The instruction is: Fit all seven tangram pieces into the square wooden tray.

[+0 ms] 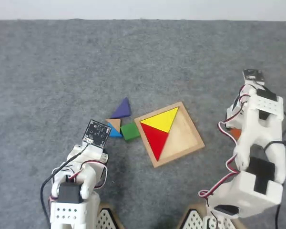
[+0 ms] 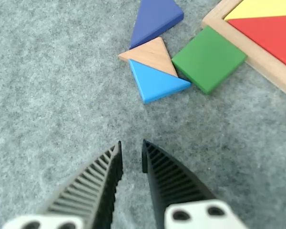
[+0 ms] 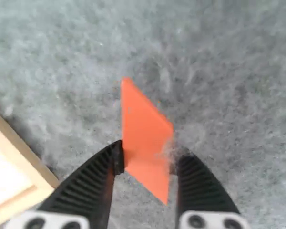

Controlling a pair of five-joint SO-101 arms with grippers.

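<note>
Covering the desk [image 1: 47, 71] is rough grey felt. The square wooden tray [image 1: 199, 143] lies on it turned at an angle, with a large red triangle [image 1: 156, 136] and a large yellow triangle [image 1: 163, 120] flat inside. Just beside it cluster a purple triangle [image 1: 122, 110], a green square [image 1: 129, 131], a small blue triangle [image 1: 115, 133] and a bare-wood triangle [image 1: 115, 124]. The left gripper [image 2: 131, 145] hovers near the blue one, ribbed fingers a narrow gap apart, empty. On the tray's other side, the right gripper [image 3: 148, 155] is opening around a thin orange parallelogram [image 3: 145, 138].

orange piece [image 1: 234, 133] mostly behind arm [image 1: 257, 126], tray [image 2: 269, 64] cropped
</note>
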